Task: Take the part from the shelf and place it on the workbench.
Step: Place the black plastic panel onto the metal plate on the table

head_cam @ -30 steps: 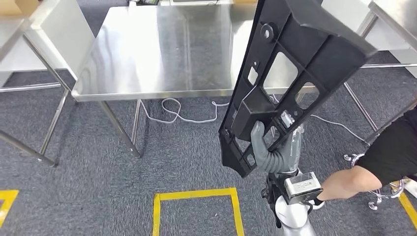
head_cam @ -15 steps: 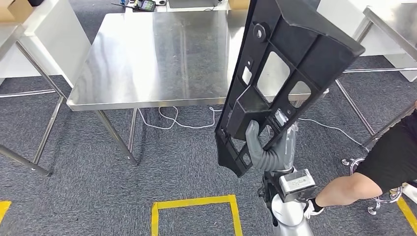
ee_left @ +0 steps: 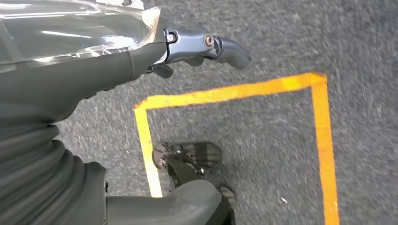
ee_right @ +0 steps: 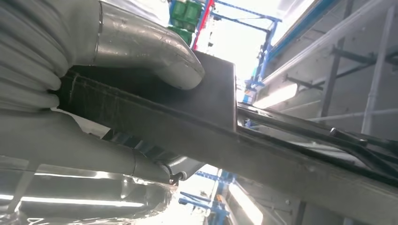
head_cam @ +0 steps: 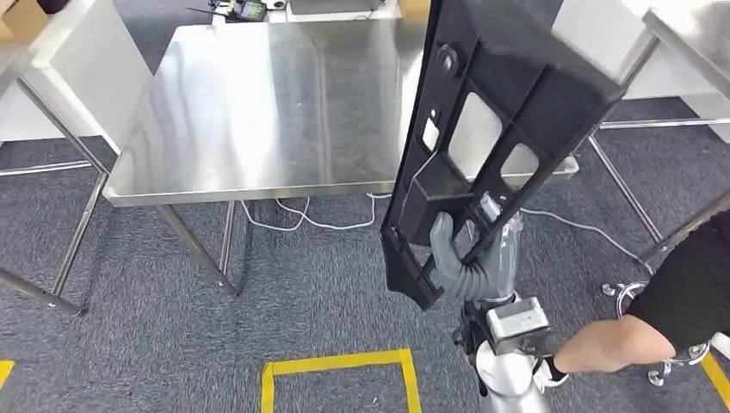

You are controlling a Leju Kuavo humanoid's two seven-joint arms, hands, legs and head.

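The right hand (head_cam: 465, 267) was clamped on the lower end of the one black plastic part (head_cam: 495, 129), thumb over a rib and fingers wrapped behind it. From that grip the part's long axis rose up and away toward the steel workbench (head_cam: 258, 112), its upper end already over the bench's right side (the lower end hung short of the near edge, above the carpet). The left hand (ee_left: 202, 47) hung over the floor, holding nothing, fingers loosely apart. One workbench stood ahead; one person sat at the right.
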